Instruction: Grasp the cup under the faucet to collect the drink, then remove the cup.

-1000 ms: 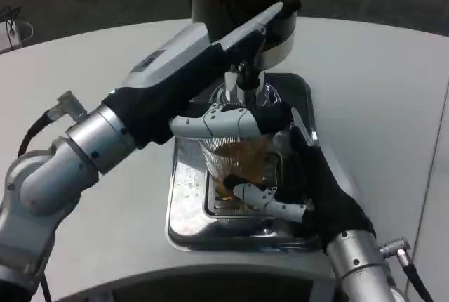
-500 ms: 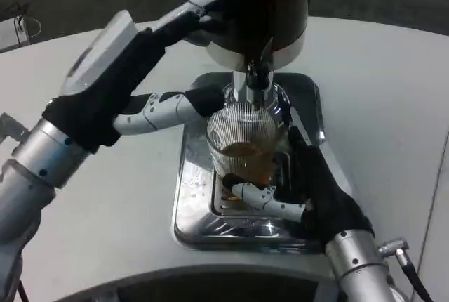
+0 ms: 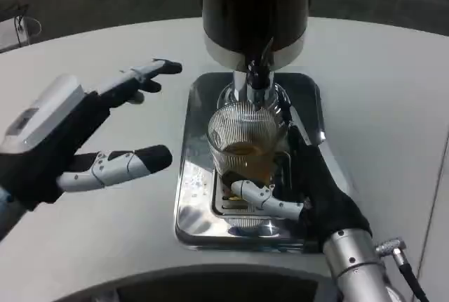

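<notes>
At the lower right of the frame the right hand [image 3: 319, 193] comes up from the bottom edge and reaches around the cup [image 3: 245, 149] from its right side, with one white-and-black finger [image 3: 263, 198] curled across the front of the cup low down. It is still open around the lower half, not yet gripping, though the far side of the hand is hidden behind the glass.

The cup stands in the middle of the frame on the grated centre of a shiny metal drip tray [image 3: 193, 214], directly below the faucet [image 3: 257, 77]. It is clear and ribbed, and amber drink fills roughly its lower part. By my judgement that makes it moderately heavy at the bottom and ready to slosh — it should be lifted level and slowly. The ribs should give the fingers some bite, but any wet on the wall would make it slippery, and whether it is glass or thin plastic I cannot tell; either way a firm, not crushing, squeeze around the lower wall seems the right hold.

At the left of the frame the left hand [image 3: 66, 144] hovers above the white table [image 3: 393, 98] with its fingers spread and nothing in them, well apart from the cup.

Farthest, at top centre, rises the dark dispenser [image 3: 256, 3] with its silver base.
</notes>
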`<state>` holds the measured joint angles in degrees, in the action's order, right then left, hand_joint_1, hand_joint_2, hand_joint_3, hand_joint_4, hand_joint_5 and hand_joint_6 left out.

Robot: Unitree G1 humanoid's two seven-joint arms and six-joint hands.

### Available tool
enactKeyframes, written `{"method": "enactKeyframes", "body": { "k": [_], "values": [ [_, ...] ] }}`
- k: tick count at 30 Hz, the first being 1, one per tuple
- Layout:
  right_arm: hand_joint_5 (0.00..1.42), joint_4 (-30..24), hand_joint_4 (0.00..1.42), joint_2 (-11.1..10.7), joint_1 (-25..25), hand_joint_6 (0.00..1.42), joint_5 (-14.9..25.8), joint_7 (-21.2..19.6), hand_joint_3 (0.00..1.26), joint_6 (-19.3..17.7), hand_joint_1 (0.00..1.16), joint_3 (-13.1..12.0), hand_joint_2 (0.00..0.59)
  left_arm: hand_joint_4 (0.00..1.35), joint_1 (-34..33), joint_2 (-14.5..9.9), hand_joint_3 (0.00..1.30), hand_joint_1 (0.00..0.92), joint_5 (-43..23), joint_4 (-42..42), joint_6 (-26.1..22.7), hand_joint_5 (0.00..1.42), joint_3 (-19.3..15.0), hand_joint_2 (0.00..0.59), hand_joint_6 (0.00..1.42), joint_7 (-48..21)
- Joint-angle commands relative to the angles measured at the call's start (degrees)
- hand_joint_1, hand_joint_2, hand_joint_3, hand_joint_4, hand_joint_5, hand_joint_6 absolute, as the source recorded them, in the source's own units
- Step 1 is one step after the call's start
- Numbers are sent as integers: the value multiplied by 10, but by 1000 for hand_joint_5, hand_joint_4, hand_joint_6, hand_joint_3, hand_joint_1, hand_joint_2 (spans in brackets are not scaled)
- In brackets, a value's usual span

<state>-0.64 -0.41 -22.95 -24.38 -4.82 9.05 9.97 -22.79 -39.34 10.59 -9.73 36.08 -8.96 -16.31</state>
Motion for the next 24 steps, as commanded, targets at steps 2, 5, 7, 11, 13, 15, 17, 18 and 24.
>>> {"method": "enactKeyframes", "body": {
  "k": [2,5,7,11,13,15,17,18,24],
  "values": [
    [0,23,0,16,-15,0,1,-16,0,6,770,9,212,0,70,-34,27,0,27,89,-66,85,-19,89,196,-19],
    [0,37,0,23,-24,0,3,-24,0,4,770,11,212,0,102,-45,11,0,29,138,-100,68,-30,88,192,-29],
    [0,48,0,28,-32,0,3,-32,0,3,770,12,212,0,118,-50,3,0,27,163,-118,59,-35,88,192,-37],
    [0,71,0,37,-49,0,6,-46,0,0,770,10,212,0,150,-51,0,0,23,211,-153,55,-49,88,191,-47],
    [0,80,0,39,-56,0,7,-51,0,-1,770,9,212,0,166,-50,0,0,19,233,-167,54,-56,88,191,-52],
    [0,86,0,41,-61,0,9,-56,0,-2,770,7,212,0,186,-48,0,0,16,253,-174,54,-62,88,191,-57],
    [0,91,0,43,-65,0,11,-60,0,-3,770,6,212,0,199,-46,0,0,16,267,-180,53,-66,87,191,-59],
    [0,93,0,43,-67,0,12,-61,0,-4,770,6,212,0,204,-46,0,0,16,271,-182,53,-68,87,191,-60],
    [0,106,0,45,-76,0,21,-67,0,-8,770,4,212,0,231,-52,0,0,14,291,-193,53,-78,87,191,-69]
  ]
}}
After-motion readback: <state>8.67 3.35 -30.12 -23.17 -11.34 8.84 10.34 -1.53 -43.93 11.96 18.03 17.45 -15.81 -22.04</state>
